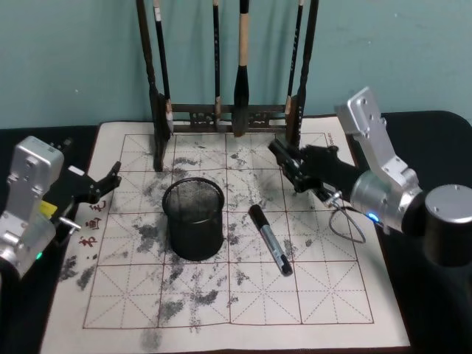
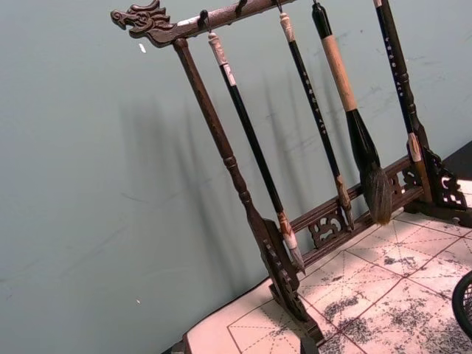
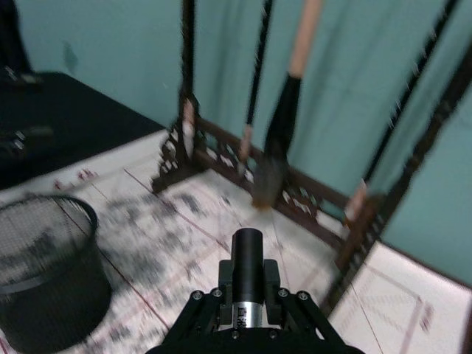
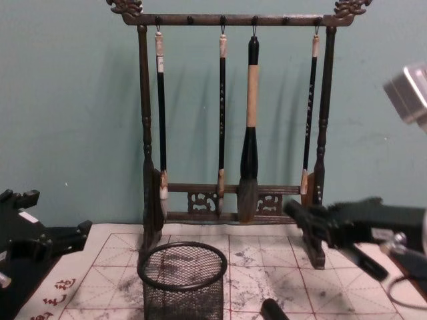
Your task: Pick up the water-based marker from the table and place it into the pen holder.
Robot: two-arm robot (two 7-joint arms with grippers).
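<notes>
1. Beside the round wire-mesh pen holder (image 1: 195,237), one black cylindrical water-based marker (image 1: 269,240) is lying flat on the ink-blotched grid mat (image 1: 295,295).
2. Left gripper (image 1: 110,184) is hovering spread wide at the mat's left edge; right gripper (image 1: 284,166) is hovering near the wooden rack (image 4: 142,133), closed on another black marker.
3. Four brushes (image 4: 251,120) are hanging there.

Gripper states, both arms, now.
Left gripper: open, empty, at the left edge of the mat.
Right gripper: closed, holding a black marker; the other marker lies on the mat.
</notes>
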